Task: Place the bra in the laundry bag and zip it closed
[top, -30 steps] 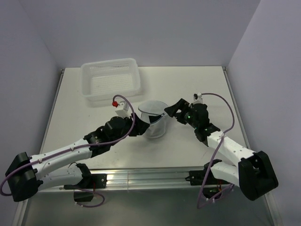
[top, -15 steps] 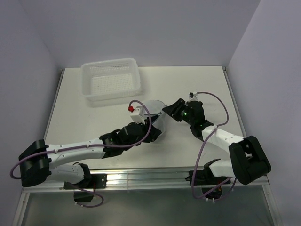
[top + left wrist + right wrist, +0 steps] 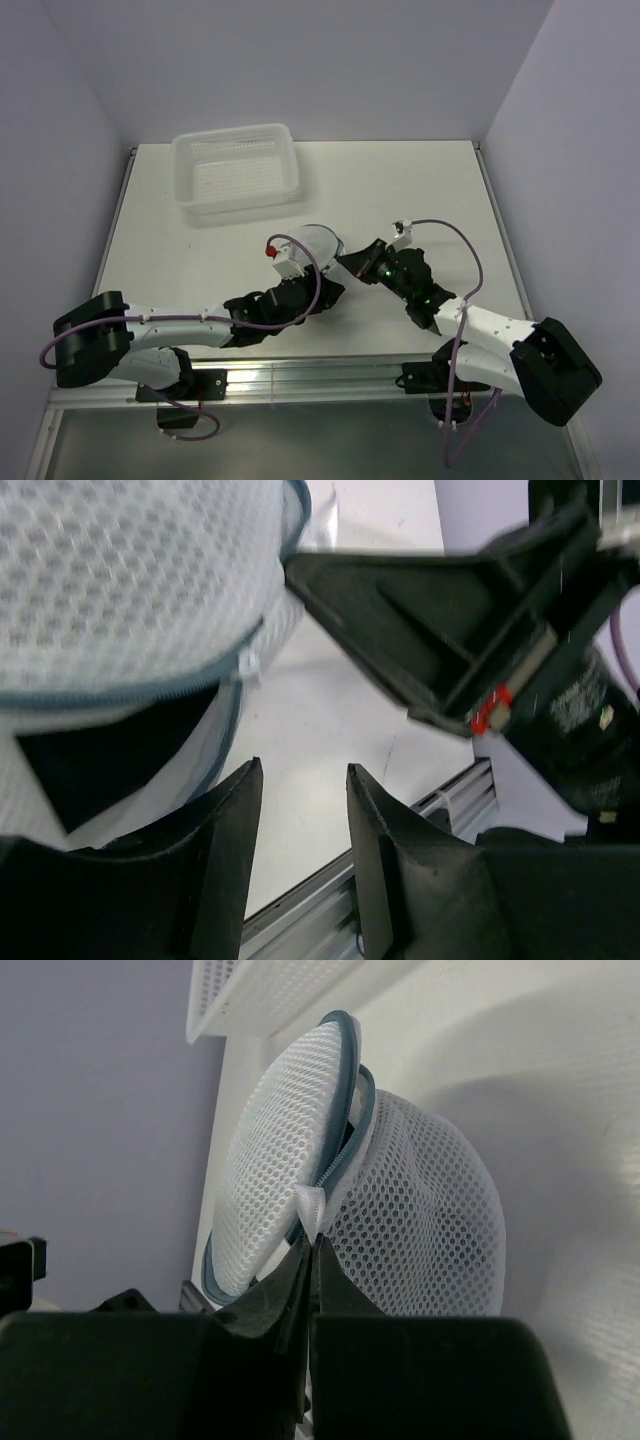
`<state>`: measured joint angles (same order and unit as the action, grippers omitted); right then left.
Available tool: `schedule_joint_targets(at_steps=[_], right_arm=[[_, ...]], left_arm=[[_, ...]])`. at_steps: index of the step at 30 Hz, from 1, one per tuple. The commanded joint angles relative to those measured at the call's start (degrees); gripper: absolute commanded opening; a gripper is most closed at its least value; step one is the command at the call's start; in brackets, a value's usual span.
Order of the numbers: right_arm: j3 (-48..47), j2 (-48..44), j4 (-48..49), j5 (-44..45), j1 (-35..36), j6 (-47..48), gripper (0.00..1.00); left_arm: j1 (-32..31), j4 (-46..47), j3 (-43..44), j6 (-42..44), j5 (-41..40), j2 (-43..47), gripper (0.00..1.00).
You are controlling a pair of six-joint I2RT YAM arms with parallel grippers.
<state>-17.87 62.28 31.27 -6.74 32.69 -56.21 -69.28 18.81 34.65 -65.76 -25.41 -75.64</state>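
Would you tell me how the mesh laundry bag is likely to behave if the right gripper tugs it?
The laundry bag looks soft: its mesh lid stands partly open, so it will probably stretch and fold rather than move rigidly. The right gripper pinches only a small tab, and the bag seems light, so it may slide across the table.

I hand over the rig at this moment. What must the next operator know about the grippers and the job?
The left gripper is open and empty, beside the laundry bag.
The right gripper is shut on the white tab at the bag's zipper seam.
The bra shows as dark fabric inside the bag.
Done: bra appears in.
Left: the lid gapes, so zip it closed.
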Motion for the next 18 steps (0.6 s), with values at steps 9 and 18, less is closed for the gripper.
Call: schedule_joint_targets(at_steps=[9, 18], right_arm=[[3.98, -6.91, 3.98, 13.51, 9.5, -1.45, 0.0], [4.24, -7.96, 2.75, 13.6, 10.47, -0.22, 0.0]], left_arm=[[-4.11, 2.57, -4.86, -10.43, -15.63, 3.91, 0.45], [-4.03, 3.6, -4.86, -9.05, -17.4, 3.92, 0.4]])
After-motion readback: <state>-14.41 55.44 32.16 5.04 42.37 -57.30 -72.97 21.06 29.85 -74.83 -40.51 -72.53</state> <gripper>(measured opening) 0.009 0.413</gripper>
